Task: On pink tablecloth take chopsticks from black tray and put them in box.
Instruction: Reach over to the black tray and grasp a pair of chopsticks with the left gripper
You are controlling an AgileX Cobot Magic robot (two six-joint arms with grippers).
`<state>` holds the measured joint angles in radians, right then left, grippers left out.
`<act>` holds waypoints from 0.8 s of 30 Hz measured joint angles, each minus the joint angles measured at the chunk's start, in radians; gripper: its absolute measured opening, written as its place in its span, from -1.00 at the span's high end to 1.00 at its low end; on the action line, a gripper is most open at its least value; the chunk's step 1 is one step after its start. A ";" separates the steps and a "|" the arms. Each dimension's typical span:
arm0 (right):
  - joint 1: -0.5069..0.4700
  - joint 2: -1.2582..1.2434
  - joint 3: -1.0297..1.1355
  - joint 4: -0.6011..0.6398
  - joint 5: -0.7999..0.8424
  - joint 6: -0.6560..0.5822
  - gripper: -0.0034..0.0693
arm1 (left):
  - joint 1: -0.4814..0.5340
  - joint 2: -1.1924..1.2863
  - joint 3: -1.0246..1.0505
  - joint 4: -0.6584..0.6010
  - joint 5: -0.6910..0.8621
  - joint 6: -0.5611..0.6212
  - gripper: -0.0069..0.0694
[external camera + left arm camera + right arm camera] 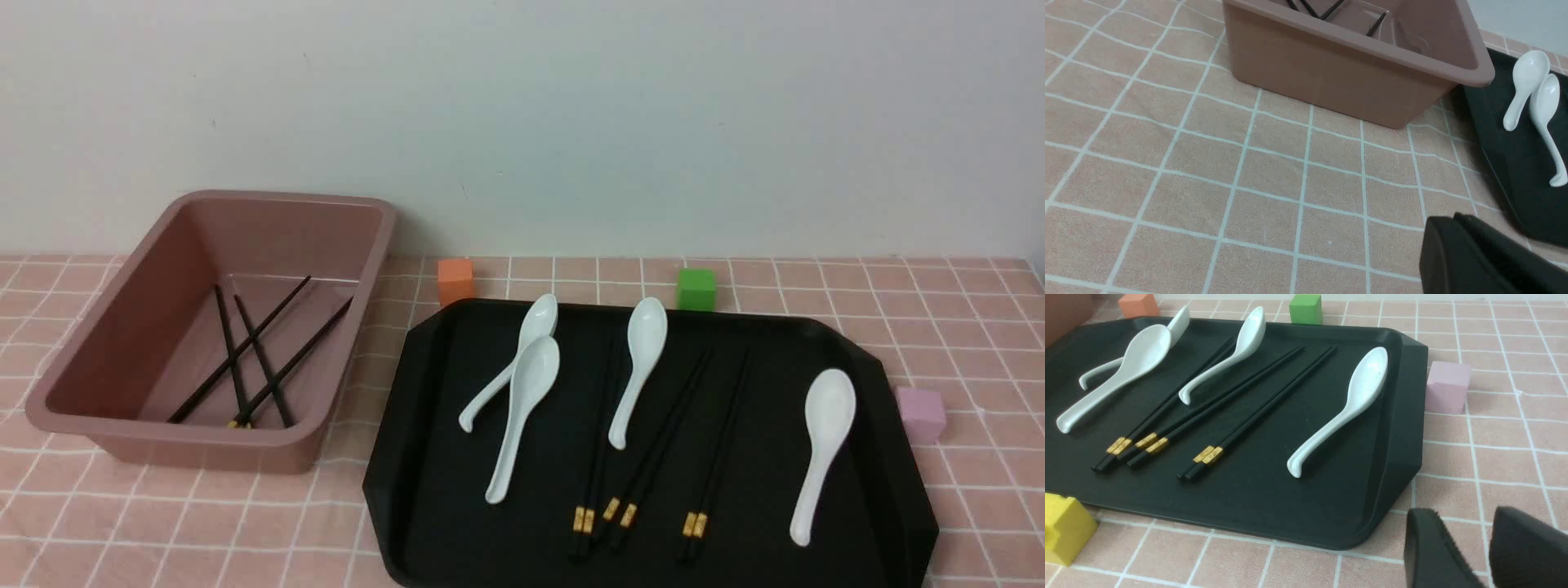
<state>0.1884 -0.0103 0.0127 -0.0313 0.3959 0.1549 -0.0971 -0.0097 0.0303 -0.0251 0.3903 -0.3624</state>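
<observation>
Chopsticks (pixel 1260 412): three pairs lie on the black tray (pixel 424 490), gold bands toward its near edge, among four white spoons (pixel 824 445). More of them lie crossed in the box (pixel 98 408), standing just left of the tray on the pink tablecloth (pixel 980 327). My left gripper (pixel 1455 218), left of the tray, is closed and empty. My right gripper (pixel 1466 518), off the tray's near right corner, stands parted, holding nothing

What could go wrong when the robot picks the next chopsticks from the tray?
1. A white spoon lies among the chopsticks, maybe touching them; the right gripper could drag it along.
2. The chopsticks are thin and paired on the black tray, so one may slip out.
3. A long stick could catch the rim of the box.
</observation>
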 joint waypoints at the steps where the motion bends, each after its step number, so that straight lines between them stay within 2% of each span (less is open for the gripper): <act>1: 0.000 0.000 0.000 0.000 0.000 0.000 0.25 | 0.000 0.000 0.000 0.000 0.000 0.000 0.74; 24: 0.000 0.000 0.000 0.000 0.000 0.000 0.25 | 0.000 0.000 0.000 0.003 -0.017 0.000 0.69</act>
<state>0.1884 -0.0103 0.0127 -0.0313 0.3959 0.1549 -0.0971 -0.0097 0.0303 -0.0221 0.3728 -0.3624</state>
